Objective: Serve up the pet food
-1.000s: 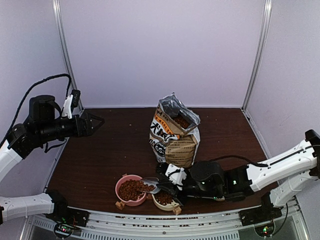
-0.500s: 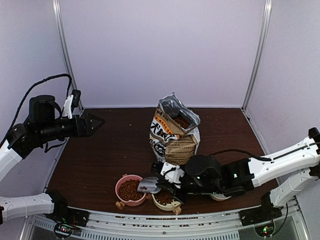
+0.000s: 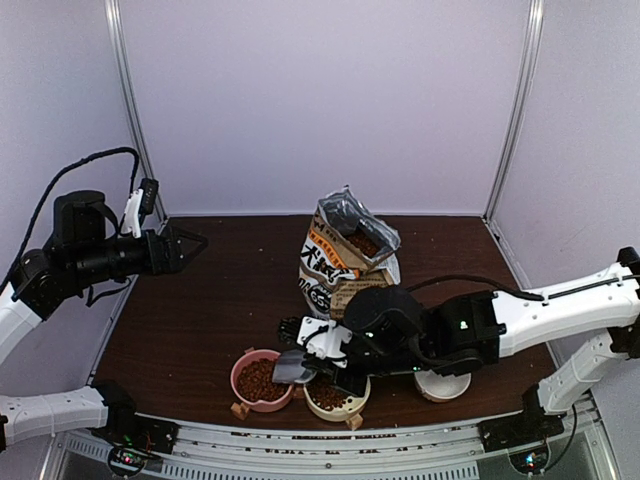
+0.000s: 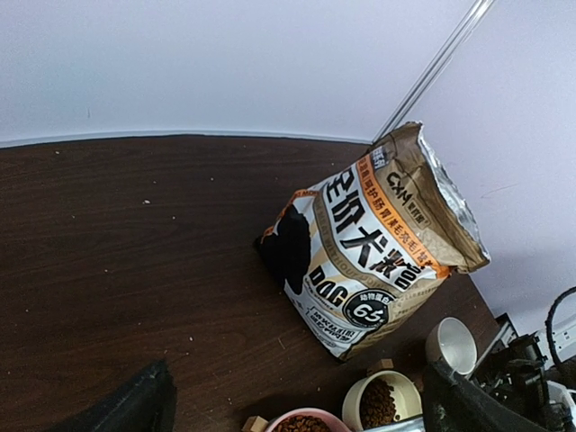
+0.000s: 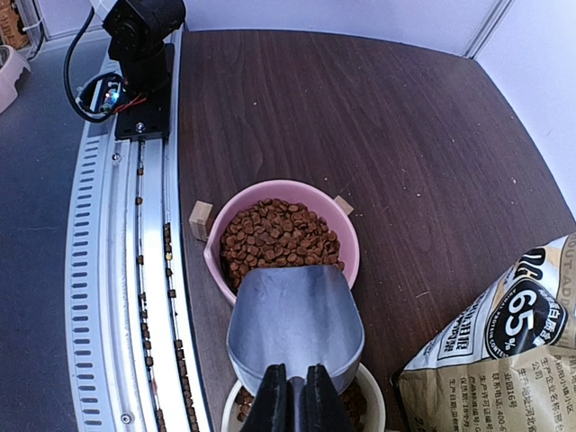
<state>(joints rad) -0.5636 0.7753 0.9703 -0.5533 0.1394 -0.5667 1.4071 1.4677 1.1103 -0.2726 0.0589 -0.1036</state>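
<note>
As right pincer (image 5: pixel 292 398) grips scoop (image 5: pixel 295 317), pet food (image 5: pixel 279 236) ahead

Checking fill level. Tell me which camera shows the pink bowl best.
Right wrist: the pink bowl fills mid-frame, its heap of pet food plain, only the near rim hidden by the metal scoop. Top external shows it small, scoop overlapping. Left wrist catches just a rim sliver at the bottom edge.

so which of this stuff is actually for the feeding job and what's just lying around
In the job: pet food heaped in the pink bowl; scoop in the right fingers; cream bowl; open bag; empty white bowl, perhaps next.
Lying about: wooden blocks; stray pellets on the front rail.
</note>
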